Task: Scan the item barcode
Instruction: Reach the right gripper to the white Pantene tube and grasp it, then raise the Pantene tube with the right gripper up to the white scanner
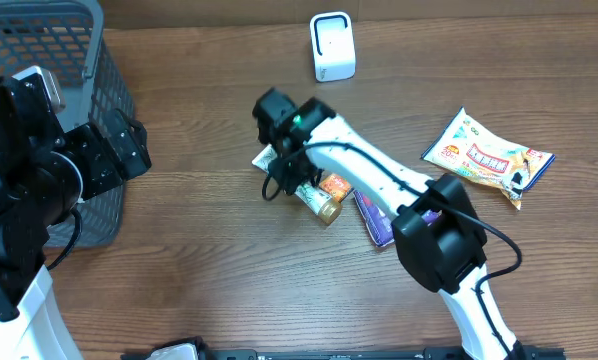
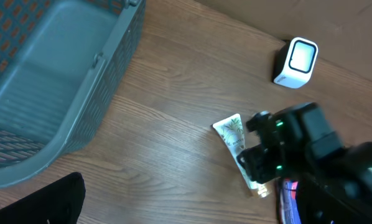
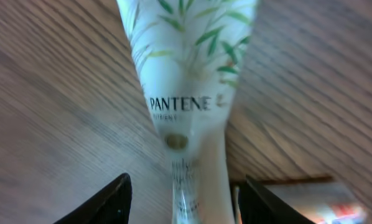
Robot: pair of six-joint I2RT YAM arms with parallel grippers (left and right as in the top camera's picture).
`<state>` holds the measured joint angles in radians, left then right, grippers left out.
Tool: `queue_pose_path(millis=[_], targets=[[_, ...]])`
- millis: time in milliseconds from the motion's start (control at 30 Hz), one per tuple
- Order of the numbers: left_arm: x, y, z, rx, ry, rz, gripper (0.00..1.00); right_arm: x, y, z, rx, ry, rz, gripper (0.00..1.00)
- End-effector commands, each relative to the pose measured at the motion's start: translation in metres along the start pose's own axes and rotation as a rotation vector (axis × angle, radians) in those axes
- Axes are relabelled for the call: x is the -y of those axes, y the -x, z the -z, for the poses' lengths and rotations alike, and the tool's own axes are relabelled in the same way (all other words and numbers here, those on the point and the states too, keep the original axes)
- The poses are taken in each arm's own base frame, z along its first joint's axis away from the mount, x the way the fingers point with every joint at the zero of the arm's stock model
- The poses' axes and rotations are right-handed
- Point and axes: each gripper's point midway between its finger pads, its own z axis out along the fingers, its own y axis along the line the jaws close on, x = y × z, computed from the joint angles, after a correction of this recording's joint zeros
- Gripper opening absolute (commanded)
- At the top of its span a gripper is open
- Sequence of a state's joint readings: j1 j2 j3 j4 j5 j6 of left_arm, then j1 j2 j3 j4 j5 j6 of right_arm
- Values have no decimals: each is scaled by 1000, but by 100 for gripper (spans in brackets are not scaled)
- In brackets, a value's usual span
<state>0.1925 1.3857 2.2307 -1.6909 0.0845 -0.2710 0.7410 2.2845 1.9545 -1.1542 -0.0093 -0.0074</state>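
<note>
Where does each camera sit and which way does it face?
Overhead: above the table, facing down; left arm and right arm show.
Left wrist: raised beside the grey plastic mesh basket, looking down towards the right arm; one dark finger at each lower corner.
Right wrist: close over the white Pantene tube, its fingers flanking it.
Shared: all three see the tube.

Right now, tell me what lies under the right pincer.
A white Pantene tube lies on the wooden table between the open fingers of the right pincer. The arm hides its middle from overhead; no barcode shows.
</note>
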Motion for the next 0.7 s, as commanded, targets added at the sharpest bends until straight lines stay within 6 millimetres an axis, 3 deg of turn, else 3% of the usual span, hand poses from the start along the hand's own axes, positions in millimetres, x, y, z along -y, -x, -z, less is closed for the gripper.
queue_pose_path(millis=[0, 133, 200, 300, 467, 533, 667], targets=[[-3, 1, 0, 6, 12, 18, 100, 14, -9, -16, -23, -56, 13, 56], [-3, 1, 0, 6, 11, 17, 100, 14, -19, -26, -51, -56, 12, 51], [-3, 1, 0, 6, 11, 18, 100, 14, -19, -26, -51, -57, 2, 38], [-3, 1, 0, 6, 12, 18, 100, 13, -9, -26, -6, -55, -94, 4], [-3, 1, 0, 6, 11, 18, 100, 24, 16, -14, 83, -46, -251, 4], [-3, 1, 0, 6, 12, 18, 100, 36, 32, 1, 136, -43, -299, 4], [-3, 1, 0, 6, 12, 18, 100, 74, 74, 50, 296, -39, -371, 4]])
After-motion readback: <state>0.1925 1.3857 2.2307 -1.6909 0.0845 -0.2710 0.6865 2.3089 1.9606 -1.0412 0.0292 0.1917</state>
